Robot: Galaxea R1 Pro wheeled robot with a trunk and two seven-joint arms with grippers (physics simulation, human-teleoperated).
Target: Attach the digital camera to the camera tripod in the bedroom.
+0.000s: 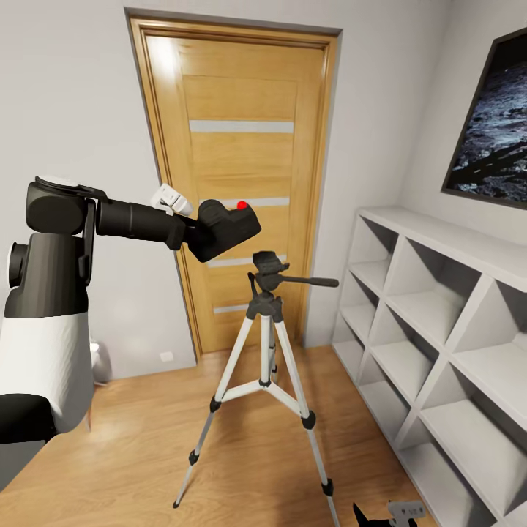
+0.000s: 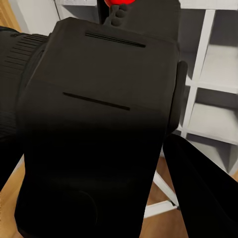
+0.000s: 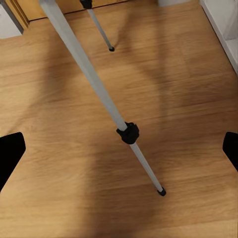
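At 10 o'clock above the camera tripod head, my left gripper clasped the digital camera; my right gripper was spread wide.

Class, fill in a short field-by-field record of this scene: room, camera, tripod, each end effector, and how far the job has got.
Room: oak door, wood plank floor, white cube shelving
Digital camera: tilted, held in the air up and to the left of the tripod head, red button on top
Camera tripod: standing on three spread legs, head bare, pan handle pointing toward the shelving
Left end effector: shut on the digital camera
Right end effector: open, low over the floor near a tripod leg
Progress: camera not yet on the tripod
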